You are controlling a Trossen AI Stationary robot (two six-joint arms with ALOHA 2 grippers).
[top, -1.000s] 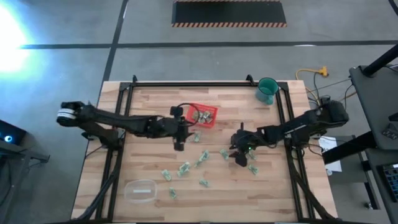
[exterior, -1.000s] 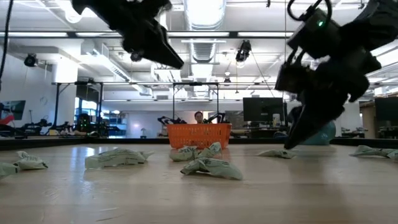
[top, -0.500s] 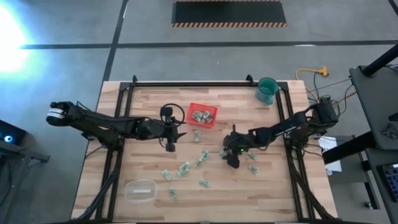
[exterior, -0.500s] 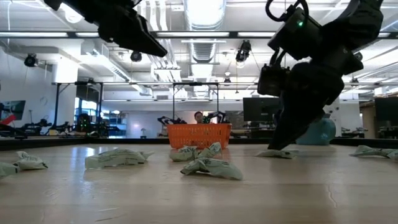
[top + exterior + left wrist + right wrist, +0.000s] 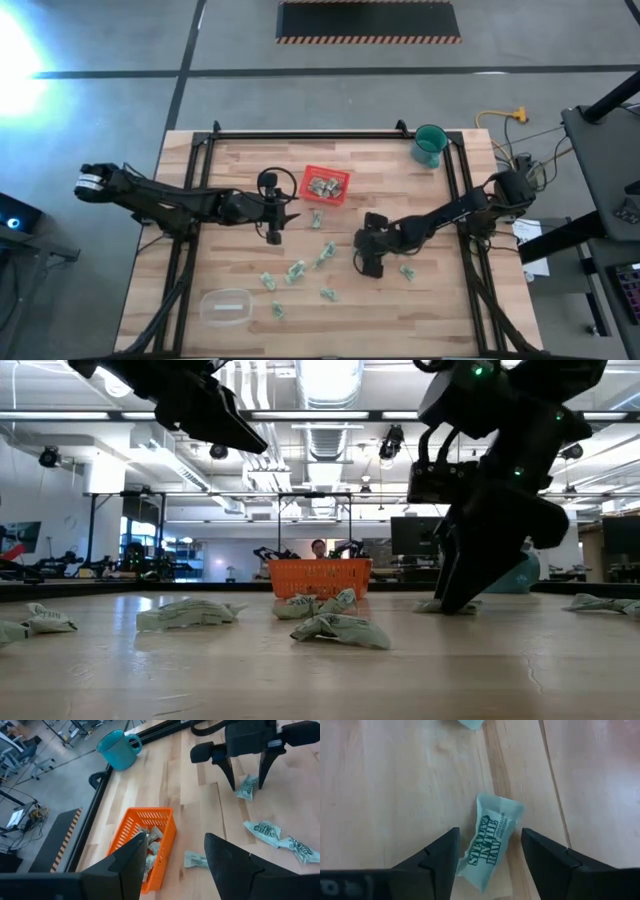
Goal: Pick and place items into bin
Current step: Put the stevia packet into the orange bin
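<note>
The bin (image 5: pixel 327 186) is a small red tray at the table's far middle; several pale-green items lie in it. More items (image 5: pixel 297 270) are scattered on the wood nearer than the bin. My right gripper (image 5: pixel 488 832) is open and points steeply down, one finger on each side of one packet (image 5: pixel 490 840) that lies flat on the table; whether the fingers touch it cannot be told. The left wrist view shows the same packet (image 5: pixel 247 787) between those fingertips. My left gripper (image 5: pixel 275 233) hangs open above the table, left of the bin, with nothing in it.
A teal cup (image 5: pixel 430 145) stands at the far right corner. A clear plastic container (image 5: pixel 226 305) sits near the front left. Black frame rails (image 5: pixel 190 200) run along the table's left and right sides. Another packet (image 5: pixel 407 272) lies just right of my right gripper.
My left gripper has drawn back from the bin toward the table's left edge, then kept still. My right gripper has moved toward the table's left edge and tipped more steeply down, and its fingertips now stand around a packet on the table.
</note>
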